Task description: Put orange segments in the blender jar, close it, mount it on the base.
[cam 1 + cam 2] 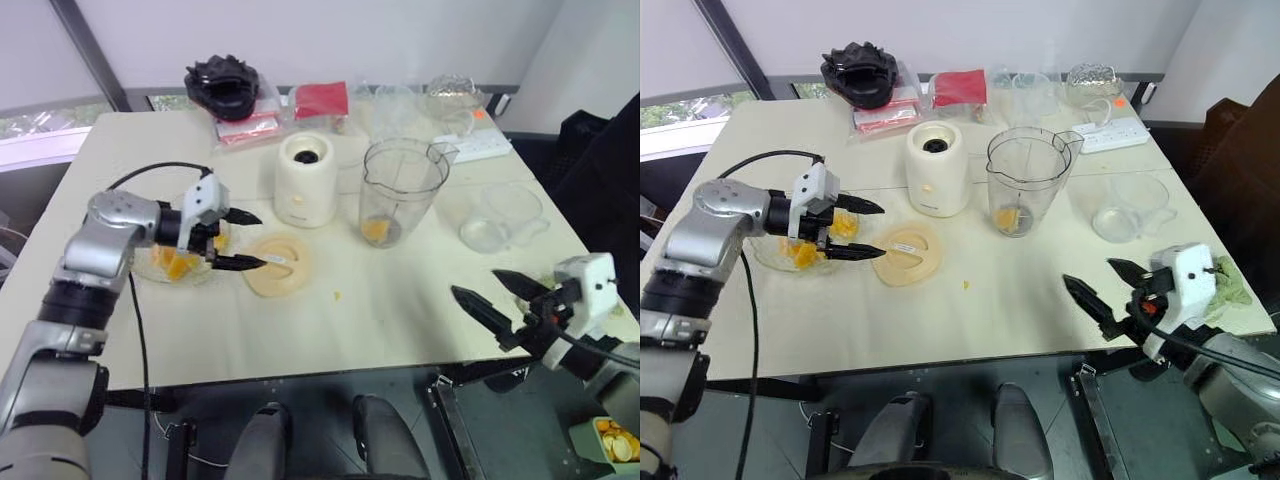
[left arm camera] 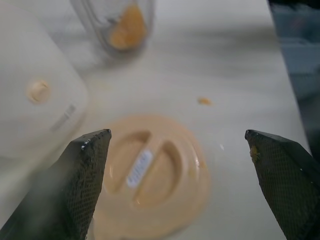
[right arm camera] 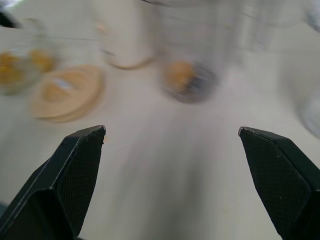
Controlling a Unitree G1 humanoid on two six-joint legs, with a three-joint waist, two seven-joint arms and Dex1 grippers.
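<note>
The clear blender jar (image 1: pixel 400 190) stands upright mid-table with an orange segment (image 1: pixel 376 230) at its bottom. To its left is the cream blender base (image 1: pixel 306 178). The cream lid (image 1: pixel 278 264) lies flat in front of the base. A glass bowl (image 1: pixel 172 262) of orange segments sits at the left. My left gripper (image 1: pixel 236 240) is open just over the bowl's right rim, its fingertips reaching the lid's edge, nothing between them. My right gripper (image 1: pixel 492 295) is open near the table's front right edge, holding nothing.
A clear measuring jug (image 1: pixel 500 216) sits right of the jar. At the back lie a black object (image 1: pixel 224 84), red packets (image 1: pixel 320 100), clear containers (image 1: pixel 440 98) and a power strip (image 1: pixel 474 146). A small orange scrap (image 1: pixel 336 295) lies to the right of the lid.
</note>
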